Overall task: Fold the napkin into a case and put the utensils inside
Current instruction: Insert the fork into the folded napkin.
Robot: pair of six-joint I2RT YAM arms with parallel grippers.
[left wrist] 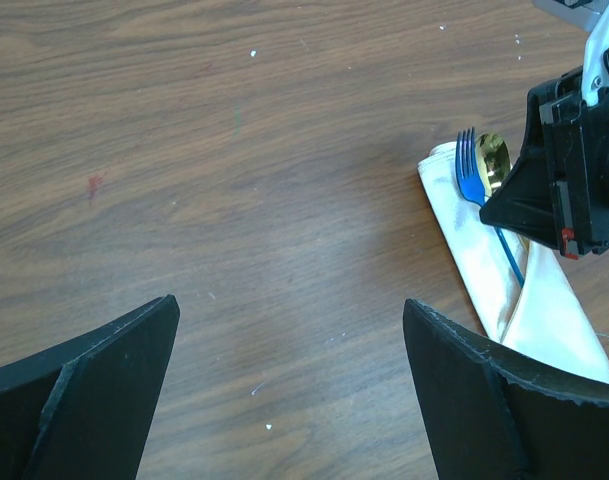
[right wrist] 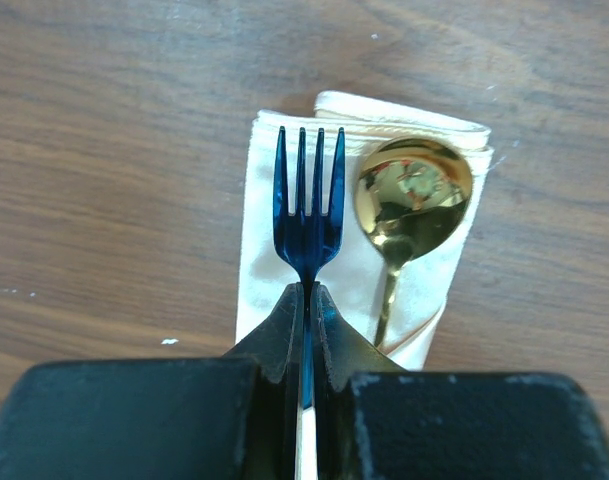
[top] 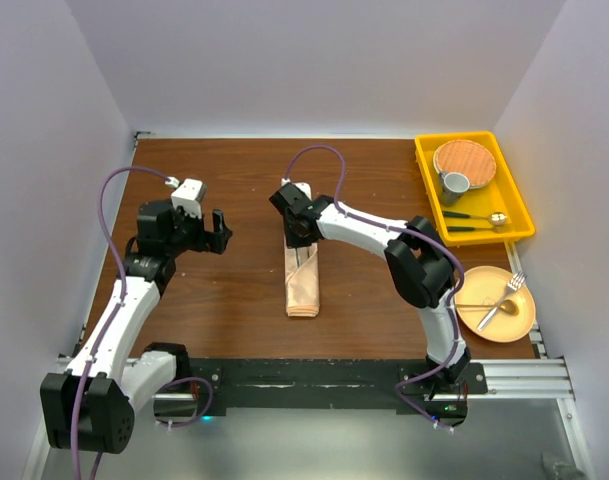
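On the brown table (top: 214,290), about in the middle, lies a long, thin cloth case (top: 304,285) – shiny peach cloth folded up, with one end pointing to the far wall. At that far end the right gripper (top: 296,225) is down low over it. From the right wrist view, its two black fingers (right wrist: 284,325) are squeezed tight on the neck of a blue fork (right wrist: 307,210). The fork's prongs lie over the far end of the cloth. Just beside the fork sits a gold spoon (right wrist: 412,195), bowl up, on the same cloth, its thin handle running back toward a fold.

Well to the left, the left gripper (top: 219,232) hangs above bare wood with its fingers spread wide – nothing is between them.

Over in the far right corner is a yellow tray (top: 424,190) with a round wooden dish (top: 464,160) and a grey cup (top: 454,185) in it. Nearer, at the right edge, an orange plate (top: 519,325) holds another fork (top: 502,300).
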